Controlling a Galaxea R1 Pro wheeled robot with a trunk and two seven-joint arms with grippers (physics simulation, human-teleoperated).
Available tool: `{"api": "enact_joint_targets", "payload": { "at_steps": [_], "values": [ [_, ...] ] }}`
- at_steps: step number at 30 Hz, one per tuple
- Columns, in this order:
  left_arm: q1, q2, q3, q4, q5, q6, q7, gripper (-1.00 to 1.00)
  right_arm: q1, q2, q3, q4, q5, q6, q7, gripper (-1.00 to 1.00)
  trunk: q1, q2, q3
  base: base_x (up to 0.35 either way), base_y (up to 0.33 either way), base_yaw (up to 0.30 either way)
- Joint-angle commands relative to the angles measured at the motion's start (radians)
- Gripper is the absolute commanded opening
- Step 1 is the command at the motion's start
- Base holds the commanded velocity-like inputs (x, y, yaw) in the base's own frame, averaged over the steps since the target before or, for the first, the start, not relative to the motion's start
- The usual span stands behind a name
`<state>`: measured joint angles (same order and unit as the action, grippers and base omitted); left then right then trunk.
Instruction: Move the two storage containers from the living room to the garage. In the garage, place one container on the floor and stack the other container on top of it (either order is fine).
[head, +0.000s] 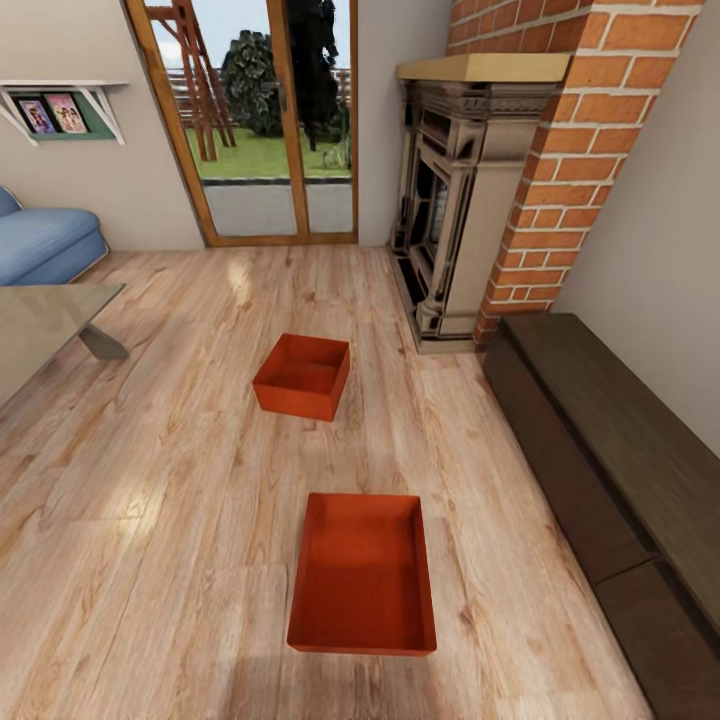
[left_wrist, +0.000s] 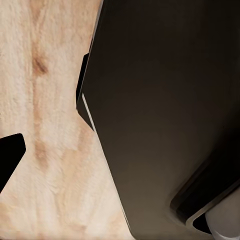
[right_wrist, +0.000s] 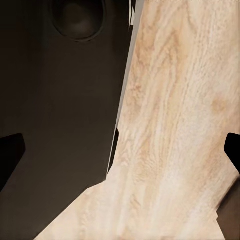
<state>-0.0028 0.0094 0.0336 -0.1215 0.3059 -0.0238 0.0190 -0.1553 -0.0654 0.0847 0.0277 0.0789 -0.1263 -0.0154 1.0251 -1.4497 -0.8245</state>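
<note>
Two orange-red rectangular bins, the nearer (head: 362, 575) and the farther (head: 302, 375), look smooth and matt like plastic; the light wood-plank floor (head: 180, 480) shows grain with a soft sheen; the red-brick fireplace (head: 560, 150) looks rough.

text: none you can read | labels, brands, numbers, signs: none | two framed pictures on white wall shelf (head: 55, 112): too small to tell

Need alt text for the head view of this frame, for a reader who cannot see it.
Two orange-red storage containers sit open and empty on light wood-plank flooring, the near container close to the camera and the far container beyond it. A brick fireplace stands to the right, glass doors behind, and a blue sofa at left.
</note>
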Motion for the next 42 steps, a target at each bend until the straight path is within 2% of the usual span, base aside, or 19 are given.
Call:
{"api": "enact_joint_targets", "payload": {
  "at_steps": [1, 21, 24, 26, 27, 30, 33, 35, 36, 40, 42],
  "values": [
    [0.0, -0.001, 0.003, 0.0, 0.002, -0.002, 0.001, 1.0, -0.001, 0.0, 0.007, 0.003, 0.004, -0.008, -0.003, 1.0, 0.0, 0.0, -0.001, 0.0, 0.0, 0.0],
    [0.0, -0.002, 0.002, 0.0, 0.002, -0.002, 0.002, 1.0, -0.001, 0.001, 0.005, 0.003, 0.003, -0.008, -0.006, 1.0, 0.0, 0.0, -0.001, 0.0, 0.0, 0.0],
    [0.0, 0.0, 0.002, 0.0, 0.002, -0.002, 0.001, 1.0, -0.001, -0.01, 0.004, 0.002, 0.003, -0.011, -0.006, 1.0, 0.0, 0.0, -0.001, 0.0, 0.0, 0.0],
    [0.0, 0.014, 0.001, -0.018, -0.004, -0.003, 0.011, 1.0, -0.001, -0.012, 0.007, -0.008, 0.009, -0.009, -0.006, 1.0, 0.0, 0.0, -0.001, 0.0, 0.0, 0.0],
    [0.0, 0.031, 0.002, -0.024, -0.003, -0.003, 0.011, 1.0, -0.001, -0.013, 0.01, -0.011, 0.013, -0.01, -0.006, 1.0, 0.0, 0.0, -0.001, 0.0, 0.0, 0.0],
    [0.0, 0.056, 0.003, -0.084, -0.002, -0.001, 0.013, 1.0, 0.0, -0.014, 0.007, -0.038, 0.012, -0.003, -0.012, 1.0, 0.0, 0.0, -0.001, 0.0, 0.0, 0.0],
    [0.0, 0.07, 0.003, -0.182, -0.003, 0.017, 0.015, 1.0, 0.006, -0.014, 0.003, -0.133, 0.006, 0.026, -0.013, 1.0, 0.0, 0.0, -0.001, 0.0, 0.0, 0.0],
    [0.0, 0.074, 0.003, -0.266, -0.005, 0.053, 0.016, 1.0, 0.008, -0.014, -0.003, -0.237, 0.001, 0.085, -0.015, 1.0, 0.0, 0.0, -0.001, 0.0, 0.0, 0.0],
    [0.0, 0.077, 0.003, -0.328, -0.007, 0.094, 0.015, 1.0, 0.009, -0.013, -0.015, -0.316, -0.012, 0.141, -0.017, 1.0, 0.0, 0.0, -0.001, 0.0, 0.0, 0.0],
    [-0.003, 0.081, 0.003, -0.454, -0.009, 0.164, 0.016, 1.0, 0.007, -0.003, -0.035, -0.46, -0.056, 0.248, -0.022, 1.0, 0.0, 0.0, -0.001, 0.0, 0.0, 0.0],
    [-0.016, 0.08, 0.003, -0.477, -0.008, 0.18, 0.025, 1.0, -0.005, 0.0, -0.039, -0.499, -0.068, 0.297, -0.038, 1.0, 0.0, 0.0, -0.001, 0.0, 0.0, 0.0]
  ]
}}
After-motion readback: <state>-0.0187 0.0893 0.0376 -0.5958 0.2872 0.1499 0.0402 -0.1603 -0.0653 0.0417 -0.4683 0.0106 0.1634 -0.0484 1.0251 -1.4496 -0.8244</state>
